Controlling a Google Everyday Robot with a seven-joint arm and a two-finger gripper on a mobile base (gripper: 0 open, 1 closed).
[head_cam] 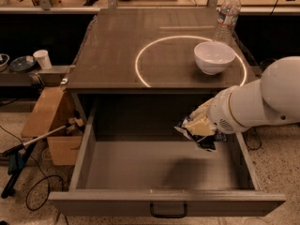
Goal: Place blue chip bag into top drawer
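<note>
The top drawer [140, 165] is pulled fully open below the table, its flat front panel with a small black handle [168, 211] facing me. My gripper [198, 124] reaches in from the right over the drawer's right rear part. It is shut on the blue chip bag [205, 138], a crumpled dark foil bag with white patches that hangs under the fingers, above the drawer floor. The white arm [262, 102] hides the bag's right side.
On the tabletop [117, 55] a white bowl [214, 56] and a clear water bottle [227, 14] stand at the right. A cardboard box [47, 125] and a long-handled tool [33, 142] lie left of the drawer. A shelf at far left holds a cup [43, 58].
</note>
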